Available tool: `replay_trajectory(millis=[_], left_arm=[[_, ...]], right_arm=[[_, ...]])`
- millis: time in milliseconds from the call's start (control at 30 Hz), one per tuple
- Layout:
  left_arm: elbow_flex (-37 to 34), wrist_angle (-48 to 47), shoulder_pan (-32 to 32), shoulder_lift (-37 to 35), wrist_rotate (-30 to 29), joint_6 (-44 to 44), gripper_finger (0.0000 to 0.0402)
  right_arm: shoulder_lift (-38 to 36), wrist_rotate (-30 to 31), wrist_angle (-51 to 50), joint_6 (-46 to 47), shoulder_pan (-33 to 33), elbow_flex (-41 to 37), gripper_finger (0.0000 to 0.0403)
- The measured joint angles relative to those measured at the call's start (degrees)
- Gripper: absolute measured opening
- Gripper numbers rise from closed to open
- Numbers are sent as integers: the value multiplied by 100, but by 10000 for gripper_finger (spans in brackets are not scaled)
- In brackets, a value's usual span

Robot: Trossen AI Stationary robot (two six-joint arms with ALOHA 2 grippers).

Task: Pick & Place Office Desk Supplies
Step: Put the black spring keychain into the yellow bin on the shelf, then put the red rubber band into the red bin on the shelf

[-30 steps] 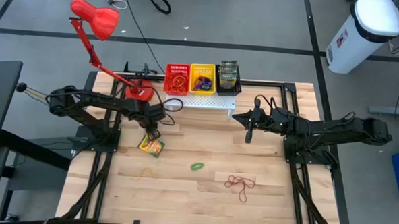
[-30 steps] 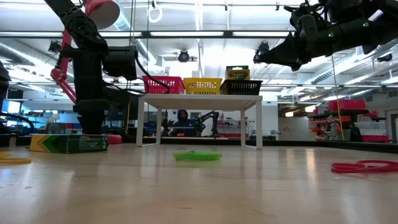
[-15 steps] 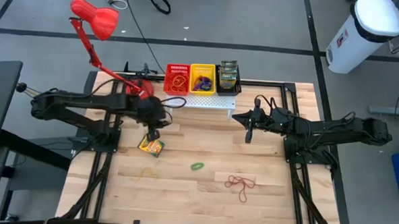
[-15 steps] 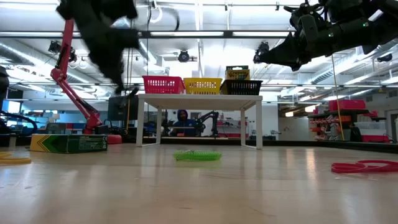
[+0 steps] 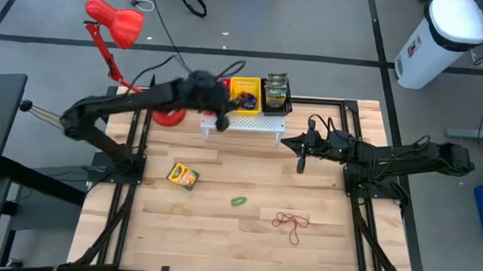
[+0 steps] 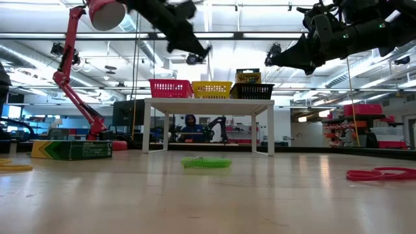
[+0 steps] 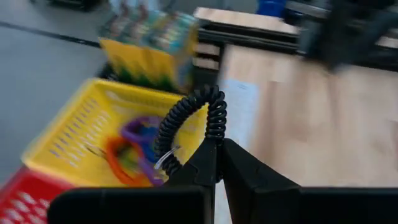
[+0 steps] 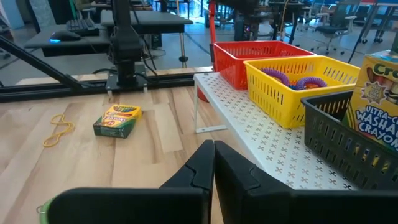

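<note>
My left gripper [image 5: 222, 122] hangs high over the white rack [image 5: 254, 125], in front of the red [image 5: 214, 94] and yellow [image 5: 245, 95] baskets. It is shut on a black coiled band [image 7: 186, 118]. The yellow basket [image 7: 68, 137] holds purple and orange bands [image 7: 134, 146]. Crayon boxes [image 5: 276, 90] stand in the black basket. One crayon box [image 5: 182, 176] lies flat on the table. Loose bands lie there too: green [image 5: 238, 201], red [image 5: 291, 222], yellow [image 5: 177, 206]. My right gripper [image 8: 213, 146] waits shut above the table's right half [image 5: 285, 141]. My left gripper pinches the black coiled band at one spot on its loop [image 7: 215, 132] between its two fingertips. The fingers slant downward toward the baskets. The rest of the loop stands out beyond the fingertips, lifted clear above the rack and the yellow basket.
A red desk lamp [image 5: 116, 24] stands at the far left with its base [image 5: 167, 116] beside the rack. The metal frame rails [image 5: 124, 204] run along both table sides. Bare wood lies at the table's near middle [image 5: 237, 241].
My left gripper has risen from beside the crayon box on the table. It has swung toward the far edge and right, over the rack by the yellow basket, tipping from pointing down to a shallower slant. The crayon box has stayed in place.
</note>
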Motion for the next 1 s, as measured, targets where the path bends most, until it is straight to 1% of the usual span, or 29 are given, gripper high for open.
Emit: replay_trajectory(millis=[167,300,433,533,633,733,867,933,1000], left_arm=[[1026,-217,518,1050,2,364,18],[1686,-428,864,1792,6,484,21],[2250,-865,1081,2365,4,547,28],[2469,-1093,1116,2619,-2,557,38],[2511,-1154,1082,2681,-75,568,63],[2522,-1222,1029,2672,-135,698,100],[2519,-1551,975,2430,-143,839,150],[2519,-1782,912,2143,-138,786,160],[2391,-1877,786,1812,-120,763,159]], right_arm=[[0,-1,-4,0,0,0,21],[0,-1,-7,27,0,0,21],[0,-1,-7,42,0,0,21],[0,-1,-11,44,0,0,21],[0,-1,-11,44,0,0,21],[0,-2,-13,44,0,0,21],[0,-4,-22,44,0,0,21],[0,-3,-55,44,0,0,21],[0,-3,-59,44,0,0,21]])
